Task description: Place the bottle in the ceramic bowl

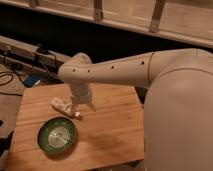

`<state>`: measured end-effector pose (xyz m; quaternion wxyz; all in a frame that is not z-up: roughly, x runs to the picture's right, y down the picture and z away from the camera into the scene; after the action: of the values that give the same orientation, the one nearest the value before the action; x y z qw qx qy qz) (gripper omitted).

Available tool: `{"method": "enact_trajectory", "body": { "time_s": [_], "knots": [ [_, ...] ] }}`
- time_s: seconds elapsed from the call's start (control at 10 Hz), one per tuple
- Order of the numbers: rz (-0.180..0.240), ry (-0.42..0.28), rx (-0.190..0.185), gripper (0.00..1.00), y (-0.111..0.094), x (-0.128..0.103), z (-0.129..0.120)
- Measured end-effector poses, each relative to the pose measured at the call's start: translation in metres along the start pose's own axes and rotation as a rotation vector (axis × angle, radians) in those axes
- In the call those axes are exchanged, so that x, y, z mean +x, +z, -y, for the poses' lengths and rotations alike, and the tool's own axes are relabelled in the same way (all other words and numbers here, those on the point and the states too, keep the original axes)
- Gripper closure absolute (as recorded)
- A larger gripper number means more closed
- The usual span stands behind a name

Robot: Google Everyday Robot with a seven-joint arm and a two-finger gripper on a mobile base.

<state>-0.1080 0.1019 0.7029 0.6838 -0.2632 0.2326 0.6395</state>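
The small white bottle lies on its side on the wooden table, left of centre. The green ceramic bowl sits in front of it near the table's front left corner, with nothing in it. My gripper points down from the white arm's wrist. It hangs high above the table, in front and to the right of the bottle, and to the right of the bowl. The wrist hides part of the bottle.
My large white arm and body fill the right side. A dark rail with cables and a blue object lie behind the table's left edge. Floor shows left of the table.
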Motion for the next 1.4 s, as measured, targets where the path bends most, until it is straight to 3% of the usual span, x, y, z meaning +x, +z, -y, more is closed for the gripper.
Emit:
{"method": "enact_trajectory", "body": {
  "time_s": [0.3,0.4,0.8,0.9,1.1,1.4],
  "knots": [
    [-0.01,-0.034,0.016,0.35,-0.002,-0.005,0.0],
    [-0.026,-0.111,0.031,0.35,-0.003,-0.014,-0.003],
    [-0.115,-0.553,0.07,0.35,-0.009,-0.052,-0.006],
    [-0.132,-0.615,0.075,0.35,-0.009,-0.058,-0.004],
    [-0.143,-0.678,0.077,0.35,-0.009,-0.062,-0.002],
    [-0.108,-0.662,0.033,0.35,0.002,-0.068,-0.013]
  ]
}}
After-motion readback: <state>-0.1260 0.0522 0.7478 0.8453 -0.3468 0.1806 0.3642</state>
